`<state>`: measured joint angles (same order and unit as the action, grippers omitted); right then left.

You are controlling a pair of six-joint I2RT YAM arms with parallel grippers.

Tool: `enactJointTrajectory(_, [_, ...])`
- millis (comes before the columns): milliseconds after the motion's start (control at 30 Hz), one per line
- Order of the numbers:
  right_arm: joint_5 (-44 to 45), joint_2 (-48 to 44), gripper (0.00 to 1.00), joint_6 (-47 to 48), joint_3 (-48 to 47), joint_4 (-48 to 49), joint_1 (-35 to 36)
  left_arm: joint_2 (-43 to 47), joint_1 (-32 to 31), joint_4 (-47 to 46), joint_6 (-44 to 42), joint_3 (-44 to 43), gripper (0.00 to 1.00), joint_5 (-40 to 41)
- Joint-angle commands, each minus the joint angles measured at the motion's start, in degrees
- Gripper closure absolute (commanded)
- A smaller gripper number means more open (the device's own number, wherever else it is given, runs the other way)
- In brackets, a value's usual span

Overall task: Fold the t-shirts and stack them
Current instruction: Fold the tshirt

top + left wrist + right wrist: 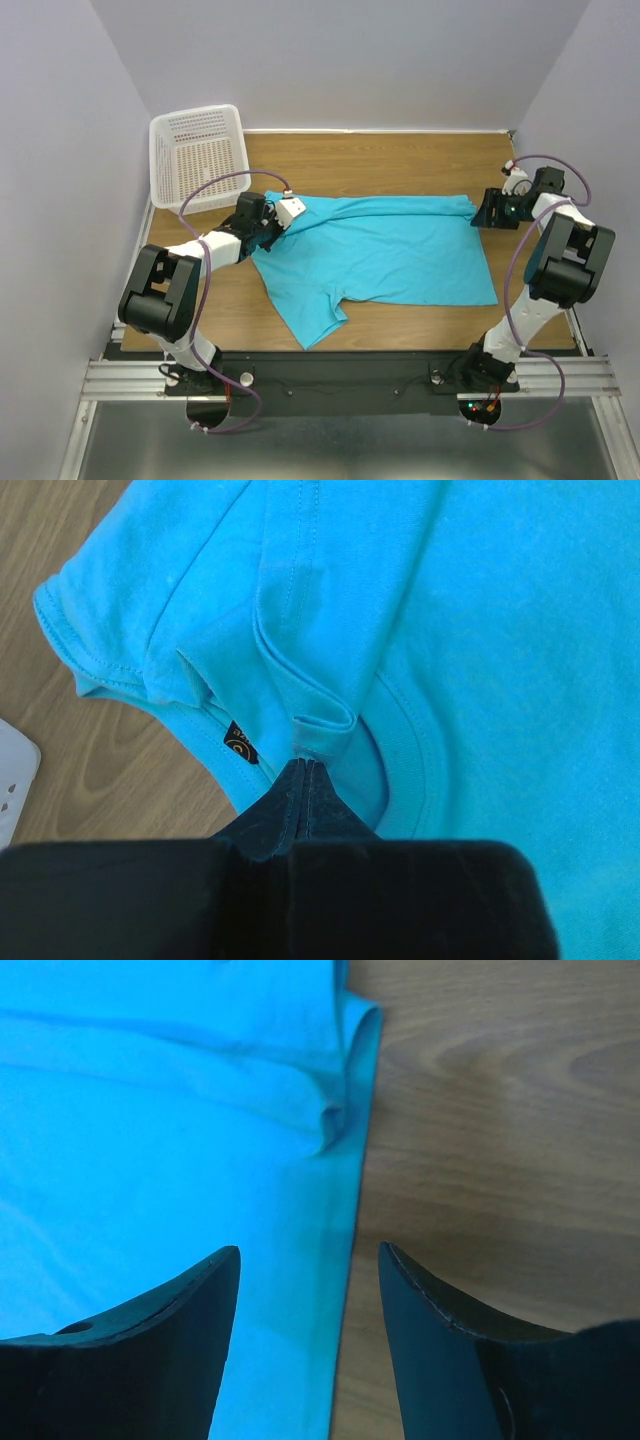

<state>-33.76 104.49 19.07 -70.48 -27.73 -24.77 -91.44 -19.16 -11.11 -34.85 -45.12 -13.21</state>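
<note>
A single turquoise t-shirt (390,250) lies spread across the middle of a wooden counter (400,160). Its neck points toward the left arm and its bottom hem toward the right arm. A white mesh basket (200,150) stands close beside it, in the far left corner.

The left pincer (308,768) is closed tight at the neckline, its tips nipping a small fold of cloth just beside the dark neck label (237,743). Around it the fabric is bunched and doubled over.

The right pincer (308,1255) sits low at the opposite end with its jaws standing apart. The hem edge of the shirt runs between them, and they are not closed on anything.

The far long side of the shirt looks rolled or turned over on itself, from the collar across to the hem corner. The near sleeve (315,320) sticks out flat toward the front of the counter.

By my reckoning the work is at an early stage. At most one lengthwise fold has been started, and it is loose and uneven. The near sleeve has yet to be tucked in, the body has yet to be folded crosswise, and no stack exists. I can see no second shirt anywhere.
</note>
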Motion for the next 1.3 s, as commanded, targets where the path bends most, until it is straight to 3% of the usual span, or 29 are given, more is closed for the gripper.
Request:
enactJointTrajectory(0, [1.7,4.1,0.37,-0.7,-3.1,0.2,-0.3,0.6,-0.2,-0.9,0.3,-2.2,1.00,-0.3])
enactJointTrajectory(467, [2.8,8.5,0.57,-1.1,-1.3,0.2,2.6,1.2,-0.2,-0.7,0.6,-2.4,1.00,-0.6])
enactJointTrajectory(667, [6.4,9.3,0.73,-3.2,-2.3,0.3,2.6,1.3,-0.2,-0.7,0.6,-2.3,1.00,-0.6])
enactJointTrajectory(867, [7.5,9.9,0.99,-4.7,-2.8,0.4,2.6,1.7,-0.2,-0.7,0.5,-2.3,1.00,-0.6])
enactJointTrajectory(1267, [9.0,9.9,0.99,-7.5,-2.3,2.1,2.6,3.2,-0.1,-1.5,0.1,-1.1,1.00,3.5])
